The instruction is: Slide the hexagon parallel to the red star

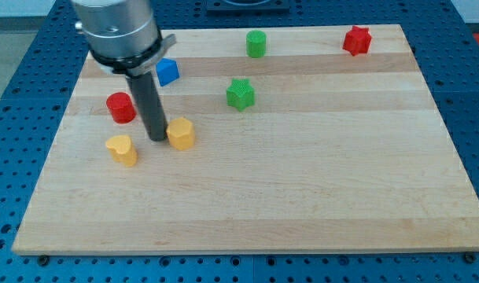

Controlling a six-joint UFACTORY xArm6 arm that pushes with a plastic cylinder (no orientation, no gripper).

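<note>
A yellow hexagon block (181, 134) lies left of the board's middle. My tip (157, 138) stands right against its left side, touching or nearly touching it. The red star (356, 40) sits near the view's top right corner of the board. The dark rod runs up from the tip to the arm's grey wrist at the view's top left.
A yellow heart-shaped block (123, 149) lies left of my tip. A red cylinder (120, 107) sits above it. A blue block (167, 71) is partly behind the arm. A green star (240, 93) and a green cylinder (256, 44) lie towards the top. The wooden board (302, 196) ends on a blue perforated table.
</note>
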